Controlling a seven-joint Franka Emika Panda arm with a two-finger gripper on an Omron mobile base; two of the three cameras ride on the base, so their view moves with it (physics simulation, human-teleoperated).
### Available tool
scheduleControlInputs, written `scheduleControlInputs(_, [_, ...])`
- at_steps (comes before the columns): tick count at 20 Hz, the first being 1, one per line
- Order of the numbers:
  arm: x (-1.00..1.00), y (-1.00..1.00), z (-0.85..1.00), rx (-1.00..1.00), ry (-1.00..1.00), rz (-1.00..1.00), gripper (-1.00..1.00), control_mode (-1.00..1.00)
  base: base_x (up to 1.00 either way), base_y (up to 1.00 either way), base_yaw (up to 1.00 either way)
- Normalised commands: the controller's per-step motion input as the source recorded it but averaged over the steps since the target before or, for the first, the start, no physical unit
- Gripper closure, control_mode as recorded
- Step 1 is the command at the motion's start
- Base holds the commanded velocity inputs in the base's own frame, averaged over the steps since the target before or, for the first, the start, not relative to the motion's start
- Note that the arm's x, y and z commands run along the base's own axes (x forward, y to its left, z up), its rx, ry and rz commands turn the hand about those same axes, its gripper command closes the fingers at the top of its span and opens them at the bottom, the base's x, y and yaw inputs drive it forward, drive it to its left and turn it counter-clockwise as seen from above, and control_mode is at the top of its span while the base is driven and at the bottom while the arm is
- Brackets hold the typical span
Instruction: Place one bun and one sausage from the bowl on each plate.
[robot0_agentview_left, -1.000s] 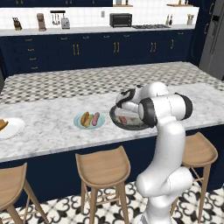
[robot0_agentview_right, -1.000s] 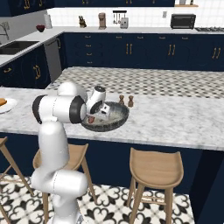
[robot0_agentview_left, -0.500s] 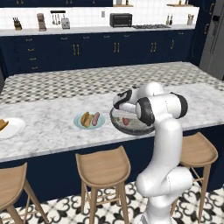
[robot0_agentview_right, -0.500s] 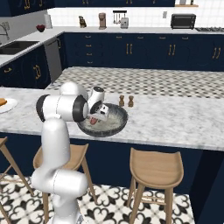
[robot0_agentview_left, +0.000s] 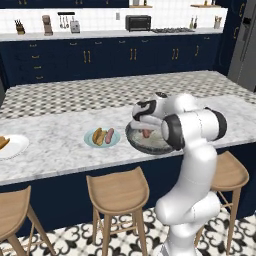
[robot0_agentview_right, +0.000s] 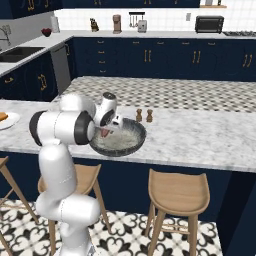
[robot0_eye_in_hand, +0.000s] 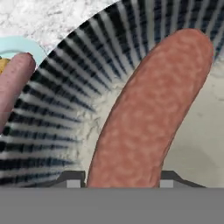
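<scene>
The dark grey bowl sits near the front edge of the marble island. My gripper reaches down inside it. In the hand view the gripper has both finger tips pressed against the sides of a reddish sausage held up off the bowl's bottom. That sausage shows under the hand. Left of the bowl, a light blue plate carries a bun and a sausage. A white plate at the far left holds a bun.
Salt and pepper shakers stand just behind the bowl. Wooden stools line the front of the island below its edge. The white plate lies far to the left along the counter.
The hand has dropped lower into the bowl and its jaws have closed from wide open onto the sausage. The plates have stayed put, but the bowl has shifted slightly toward the front edge.
</scene>
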Motion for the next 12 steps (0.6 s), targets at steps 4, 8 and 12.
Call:
scheduleControlInputs(4, [-0.94, 0.00, 1.00, 0.00, -0.11, -0.01, 1.00, -1.00, 0.00, 0.00, 0.00])
scheduleControlInputs(8, [-0.98, 0.01, 1.00, -0.01, 0.01, -0.03, 1.00, -1.00, 0.00, 0.00, 0.00])
scheduleControlInputs(12, [-0.99, 0.17, 1.00, -0.04, 0.13, -0.04, 1.00, -1.00, 0.00, 0.00, 0.00])
